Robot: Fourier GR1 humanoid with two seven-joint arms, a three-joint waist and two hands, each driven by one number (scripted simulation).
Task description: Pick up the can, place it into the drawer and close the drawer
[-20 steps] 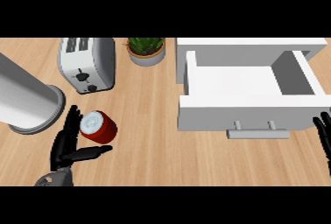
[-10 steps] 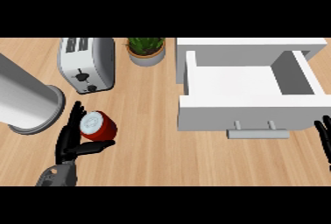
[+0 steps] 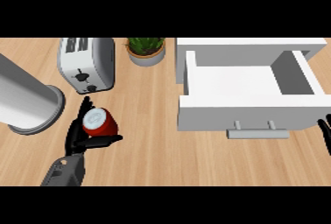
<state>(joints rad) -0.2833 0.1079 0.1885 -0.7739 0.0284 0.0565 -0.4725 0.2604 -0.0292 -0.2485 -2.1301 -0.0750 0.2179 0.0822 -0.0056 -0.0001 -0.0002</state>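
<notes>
The red can [image 3: 101,124] with a silver lid stands on the wooden counter, left of centre. My left hand [image 3: 79,136] comes up from the lower edge and cups it. Its straight fingers [image 3: 82,110] lie along the can's left side and its thumb [image 3: 103,141] lies across the near side. Nothing curls round the can. The white drawer [image 3: 245,111] stands pulled open at the right, empty, with its grey handle [image 3: 257,132] facing me. Only the fingertips of my right hand [image 3: 324,133] show at the right edge, below the drawer's front, open and resting.
A silver toaster [image 3: 87,65] stands behind the can. A large grey cylinder [image 3: 26,100] stands at the far left, close to my left hand. A potted plant [image 3: 146,51] sits at the back between the toaster and the drawer cabinet [image 3: 249,43].
My left hand has slid forward and closed in on the can, so its fingers and thumb now lie against it. The right hand has stayed at the right edge.
</notes>
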